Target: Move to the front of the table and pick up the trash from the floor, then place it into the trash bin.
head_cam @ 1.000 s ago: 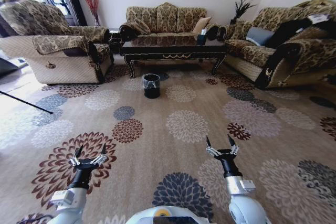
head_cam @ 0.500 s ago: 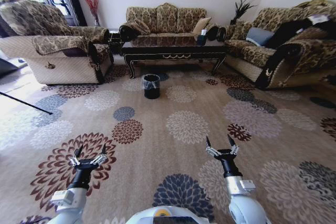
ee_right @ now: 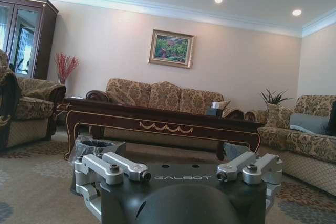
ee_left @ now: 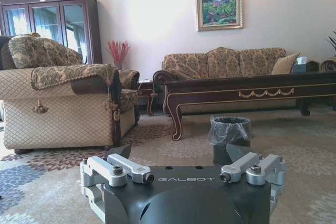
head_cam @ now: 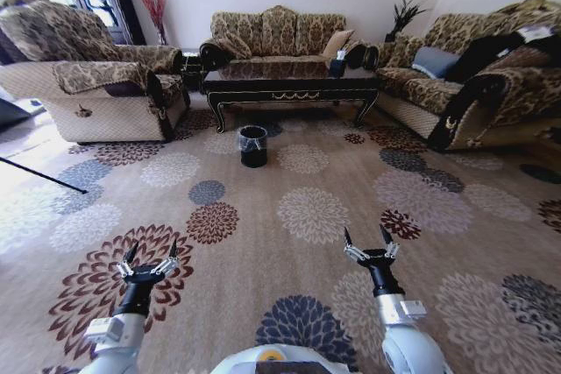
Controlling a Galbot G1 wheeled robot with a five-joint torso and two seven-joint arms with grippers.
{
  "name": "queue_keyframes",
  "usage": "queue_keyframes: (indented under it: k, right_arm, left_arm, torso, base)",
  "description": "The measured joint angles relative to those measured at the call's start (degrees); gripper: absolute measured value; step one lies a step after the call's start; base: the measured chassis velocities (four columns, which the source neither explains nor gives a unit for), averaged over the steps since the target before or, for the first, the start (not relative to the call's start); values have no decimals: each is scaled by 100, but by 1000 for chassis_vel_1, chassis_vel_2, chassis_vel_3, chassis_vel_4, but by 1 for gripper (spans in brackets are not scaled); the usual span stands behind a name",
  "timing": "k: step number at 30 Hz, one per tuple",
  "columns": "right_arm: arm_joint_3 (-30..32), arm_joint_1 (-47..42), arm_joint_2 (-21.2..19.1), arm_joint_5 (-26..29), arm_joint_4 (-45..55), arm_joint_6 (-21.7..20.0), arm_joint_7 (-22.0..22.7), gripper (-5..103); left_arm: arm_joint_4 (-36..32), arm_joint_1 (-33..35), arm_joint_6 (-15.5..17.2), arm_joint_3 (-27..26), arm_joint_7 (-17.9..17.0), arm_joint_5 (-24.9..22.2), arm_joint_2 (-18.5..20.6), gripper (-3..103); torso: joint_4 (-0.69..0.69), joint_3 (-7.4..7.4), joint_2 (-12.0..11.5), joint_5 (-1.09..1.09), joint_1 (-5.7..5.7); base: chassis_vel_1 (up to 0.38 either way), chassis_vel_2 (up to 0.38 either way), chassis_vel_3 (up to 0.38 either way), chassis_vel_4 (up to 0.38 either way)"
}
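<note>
Black trash bin (head_cam: 253,144) far ahead of both open jaws.

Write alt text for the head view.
A black trash bin stands on flowered carpet in front of a dark coffee table, ringed by patterned sofas. The robot's left hand and right hand hang open, low in the foreground, far from the bin.

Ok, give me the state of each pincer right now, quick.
Left pincer: open, holding nothing, well above the floor.
Right pincer: open, holding nothing, well above the floor too.
</note>
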Motion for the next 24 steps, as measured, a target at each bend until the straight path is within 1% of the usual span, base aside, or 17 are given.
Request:
queue_keyframes:
  k: [3,4,6,7,10,13,15,23,24]
  right_arm:
    - [0,0,0,0,0,0,0,100]
    - [0,0,0,0,0,0,0,100]
    - [0,0,0,0,0,0,0,100]
    - [0,0,0,0,0,0,0,100]
    - [0,0,0,0,0,0,0,100]
    - [0,0,0,0,0,0,0,100]
    - [0,-1,0,0,0,0,0,100]
    - [0,2,0,0,0,0,0,100]
    - [0,1,0,0,0,0,0,100]
  left_arm:
    - [0,0,0,0,0,0,0,100]
    - [0,0,0,0,0,0,0,100]
    - [0,0,0,0,0,0,0,100]
    - [0,0,0,0,0,0,0,100]
    - [0,0,0,0,0,0,0,100]
    - [0,0,0,0,0,0,0,100]
    - [0,0,0,0,0,0,0,100]
    - [0,0,0,0,0,0,0,100]
    - [0,0,0,0,0,0,0,100]
  torso:
    - [0,48,52,0,3]
    - [0,125,146,0,22]
    - [0,170,194,0,25]
    - [0,170,194,0,25]
    - [0,261,299,0,41]
    - [0,298,340,0,45]
    - [-1,358,410,0,51]
    - [0,446,512,0,71]
    - [0,481,559,0,79]
  base:
    - [0,0,0,0]
    - [0,0,0,0]
    - [0,0,0,0]
    - [0,0,0,0]
    - [0,0,0,0]
    - [0,0,0,0]
    - [-27,29,19,-9]
    - [-38,40,28,-33]
    - [0,0,0,0]
